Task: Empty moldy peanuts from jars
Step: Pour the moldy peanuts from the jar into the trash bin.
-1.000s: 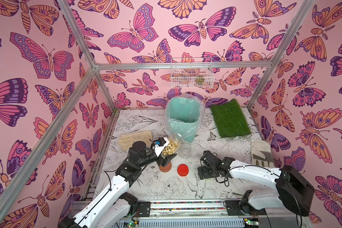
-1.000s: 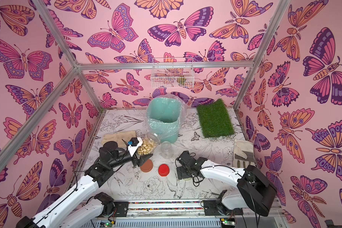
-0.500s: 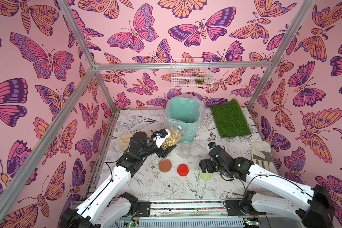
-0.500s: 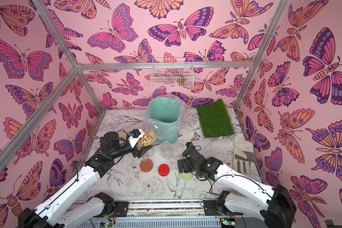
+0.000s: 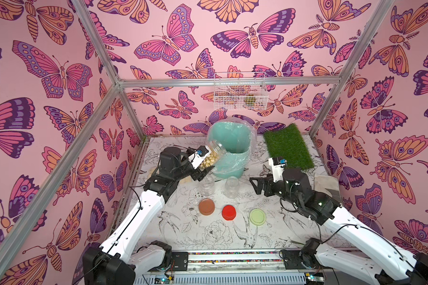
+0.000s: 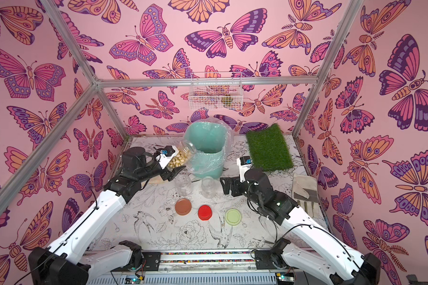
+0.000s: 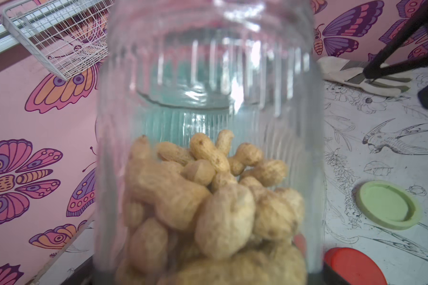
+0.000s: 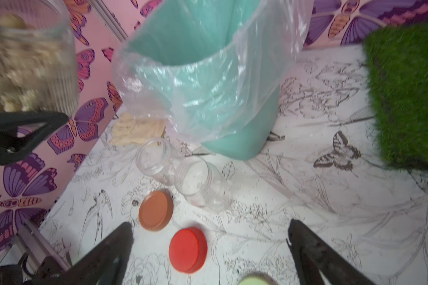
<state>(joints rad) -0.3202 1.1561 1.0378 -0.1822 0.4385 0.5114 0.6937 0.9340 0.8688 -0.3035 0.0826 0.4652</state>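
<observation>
Top views, left claw (image 5: 204, 164): clamped on the held jar (image 5: 215, 152), high above the table (image 5: 208, 239). The jar leans forward from the claw, with its mouth at the near rim of the bin (image 5: 235, 166).
Top views, moldy peanuts (image 5: 209, 160): heaped at the jar's base, between the claw's fingers. None is falling.
Top views, right claw (image 5: 256, 185): jaws wide apart, holding nothing. The two empty jars (image 5: 231, 186) stand just ahead of it, between both claws.
Left wrist, peanuts: in their shells, packed at the claw end. The neck half is bare.
Right wrist, fingers (image 8: 109, 251): spread, with the red lid (image 8: 187, 249) on the table below, between them. The brown lid (image 8: 156, 209) and the empty jars are farther ahead, then the bin.
Step in hand: I judge it is the pour. Bring the mouth well inside the plastic liner (image 5: 224, 170), then raise the base slowly. Shells can jam at the neck, and loose plastic can fold under the jar.
Surface: white sheet with drawn birds and flowers.
Room: pink butterfly walls, metal frame, wire basket (image 5: 240, 91) high behind the bin, grass mat (image 5: 287, 148) beyond the right claw.
</observation>
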